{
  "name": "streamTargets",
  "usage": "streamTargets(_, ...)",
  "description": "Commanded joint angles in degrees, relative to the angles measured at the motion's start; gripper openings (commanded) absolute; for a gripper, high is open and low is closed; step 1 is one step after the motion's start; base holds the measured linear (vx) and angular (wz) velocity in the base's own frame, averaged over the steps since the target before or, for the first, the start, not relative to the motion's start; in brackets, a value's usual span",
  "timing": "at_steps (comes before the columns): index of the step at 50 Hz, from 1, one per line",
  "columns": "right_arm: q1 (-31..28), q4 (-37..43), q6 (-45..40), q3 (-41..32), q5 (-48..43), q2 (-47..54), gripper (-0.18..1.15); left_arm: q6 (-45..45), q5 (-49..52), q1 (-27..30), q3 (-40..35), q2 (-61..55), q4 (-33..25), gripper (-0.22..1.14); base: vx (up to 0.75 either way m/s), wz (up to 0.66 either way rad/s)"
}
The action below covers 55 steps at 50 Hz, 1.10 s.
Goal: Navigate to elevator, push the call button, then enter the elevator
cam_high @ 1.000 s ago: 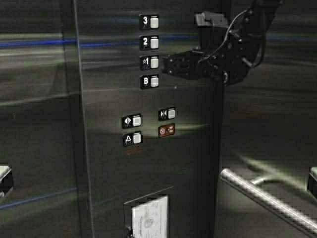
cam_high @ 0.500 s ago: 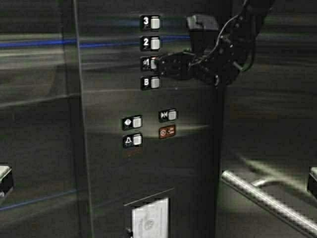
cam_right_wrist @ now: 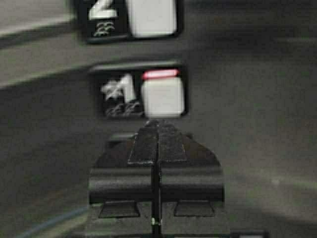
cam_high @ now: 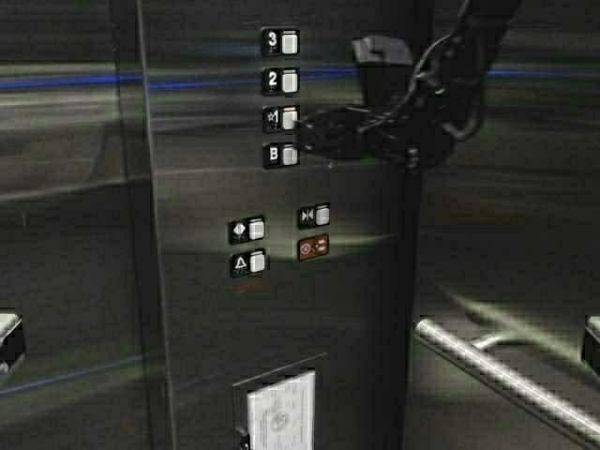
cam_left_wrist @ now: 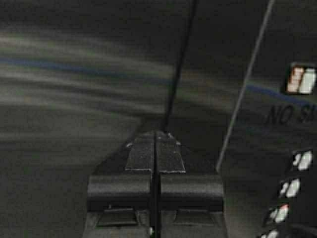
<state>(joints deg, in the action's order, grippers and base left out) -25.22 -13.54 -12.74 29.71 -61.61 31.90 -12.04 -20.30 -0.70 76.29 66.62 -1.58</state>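
Already inside the elevator [cam_high: 84,187], facing its brushed-steel control panel [cam_high: 281,309], so judged to be past the call button and the entering, now on choosing a floor. Right gripper [cam_high: 302,131] stretched across to the column of floor buttons near the panel's top edge, jaws pressed together, tip at or touching the button marked 1 [cam_high: 290,118]. In the right wrist view, a thin red strip lit along one edge of that button [cam_right_wrist: 162,97], with the closed tip just short of it and button 2 [cam_right_wrist: 152,16] above it. Next move probably calls for drawing the arm straight back off the panel without brushing button B [cam_high: 290,155] nearby. Left gripper [cam_left_wrist: 154,148] idle, jaws together, pointed at bare steel wall. Elevator all around: dark streaked steel panels with a faint blue reflected band, a pale handrail [cam_high: 497,370] along the right wall, a framed paper notice [cam_high: 279,412] at the panel's bottom edge
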Motion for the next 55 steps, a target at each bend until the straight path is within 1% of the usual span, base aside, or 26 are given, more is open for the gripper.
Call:
streamTargets(1,0.44,0.35,0.18,4.83,-1.93,-6.33,0.06,-0.09,-0.26,0.0,-0.79,-0.18,0.0,0.02,0.0,0.0)
streamTargets(14,0.88,0.35,0.18,6.15,-2.29,-8.7,0.06,-0.18,-0.26,0.0,-0.62,0.0,0.0,0.02,-0.02,-0.01)
streamTargets(22,0.97,0.62,0.18,10.37,-2.2,-12.39,0.06,0.18,-0.26,0.0,-0.53,-0.09,0.0,0.02,-0.04,-0.02)
streamTargets(26,0.88,0.53,0.0,12.74,-0.53,-14.85,0.06,-0.18,-0.26,0.0,-0.62,-0.09,0.09,0.02,-0.05,-0.04)
streamTargets(31,0.79,0.62,-0.7,15.38,4.92,-19.51,0.06,-0.44,-0.26,0.0,-0.79,-0.18,0.0,0.02,-0.07,-0.05)
streamTargets(37,0.79,0.53,-2.11,16.79,11.69,-25.93,0.06,-0.44,0.0,0.0,-0.97,-0.79,0.0,0.02,-0.09,-0.08)
streamTargets(43,0.79,0.88,-3.78,16.44,19.34,-31.64,0.06,-0.44,0.79,0.0,-1.49,-1.67,0.0,0.02,-0.12,-0.07)
streamTargets(48,0.79,2.2,-5.01,14.68,26.28,-34.98,0.06,-0.44,1.67,0.0,-2.11,-2.81,0.0,0.02,-0.15,0.02)
streamTargets(52,0.79,2.81,-5.89,13.62,32.78,-36.91,0.06,-0.44,3.87,0.0,-3.16,-3.52,0.0,0.02,-0.16,0.1)
streamTargets(55,0.62,2.72,-6.24,12.74,38.23,-38.32,0.06,-0.26,7.29,0.0,-5.01,-4.22,0.0,0.02,-0.14,0.14)
